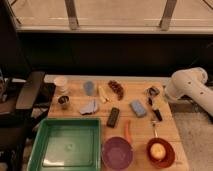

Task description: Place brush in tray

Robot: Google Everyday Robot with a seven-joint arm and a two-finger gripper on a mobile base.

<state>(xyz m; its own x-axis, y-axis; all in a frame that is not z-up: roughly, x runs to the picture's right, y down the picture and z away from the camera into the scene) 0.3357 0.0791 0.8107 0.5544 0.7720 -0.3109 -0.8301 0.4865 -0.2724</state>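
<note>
— One arm (pixel 192 85): how is it posed?
— Bent, at the worktop's (pixel 137 90) right edge, gripper (pixel 169 94) at its low end; jaws, cannot tell. Brush (pixel 156 113) lies nearby, well apart from the tray (pixel 65 120)

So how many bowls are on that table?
2. A purple bowl at the table's front edge, right of the tray; an orange bowl holding something yellowish, further right. None seems hidden. The gripper is near the far right side.

The tray (pixel 65 145) floor lies open at near left. Between it and the brush (pixel 157 114) stand the black block (pixel 113 117), carrot (pixel 127 131) and purple bowl (pixel 117 152). The gripper (pixel 163 98) hangs over the worktop (pixel 141 126) at far right, just beyond the brush.
</note>
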